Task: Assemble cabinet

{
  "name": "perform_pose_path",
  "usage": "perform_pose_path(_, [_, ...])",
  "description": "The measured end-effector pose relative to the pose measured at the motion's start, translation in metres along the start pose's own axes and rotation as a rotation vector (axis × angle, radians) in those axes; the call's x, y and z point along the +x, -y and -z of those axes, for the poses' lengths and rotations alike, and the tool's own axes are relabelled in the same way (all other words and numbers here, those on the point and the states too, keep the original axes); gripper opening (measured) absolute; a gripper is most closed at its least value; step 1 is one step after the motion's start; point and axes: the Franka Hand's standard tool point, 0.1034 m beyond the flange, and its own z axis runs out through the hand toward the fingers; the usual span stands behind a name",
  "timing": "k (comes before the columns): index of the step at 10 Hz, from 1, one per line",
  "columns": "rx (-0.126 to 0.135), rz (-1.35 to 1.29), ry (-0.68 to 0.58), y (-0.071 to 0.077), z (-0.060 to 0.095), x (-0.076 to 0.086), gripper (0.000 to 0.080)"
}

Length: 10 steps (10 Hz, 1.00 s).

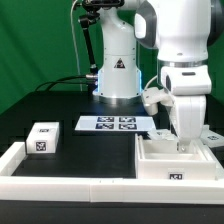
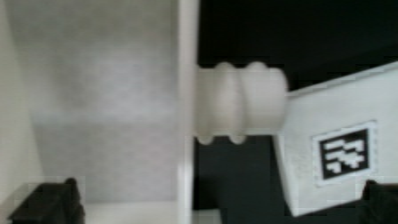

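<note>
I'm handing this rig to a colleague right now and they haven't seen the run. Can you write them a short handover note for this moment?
Hand: lowered into the cabinet body. It is open.
Things: the cabinet body sits at the exterior view's right, just behind the front rail. A small block with a tag stands apart on the table at the exterior view's left. The wrist view shows a ribbed white knob sticking out from a white wall.
Done: no part visibly joined.
Left: the small block is not yet in the body.
</note>
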Motion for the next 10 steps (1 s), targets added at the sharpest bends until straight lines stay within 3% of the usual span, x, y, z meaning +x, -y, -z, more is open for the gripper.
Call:
perform_pose_path(3, [-0.015, 0.019, 0.006, 0.028, 0.018, 0.011, 0.0798])
perform_pose_path(4, [-0.04, 0.026, -0.006, 0.037, 0.019, 0.019, 0.0797])
perform_pose_path(6, [-0.066, 0.057, -0.033, 0.053, 0.013, 0.042, 0.0797])
perform_pose_path(8, [-0.028, 0.063, -0.037, 0.066, -0.006, 0.053, 0.0797])
perform_pose_path(10, [-0.031, 0.056, -0.037, 0.063, -0.005, 0.051, 0.0797])
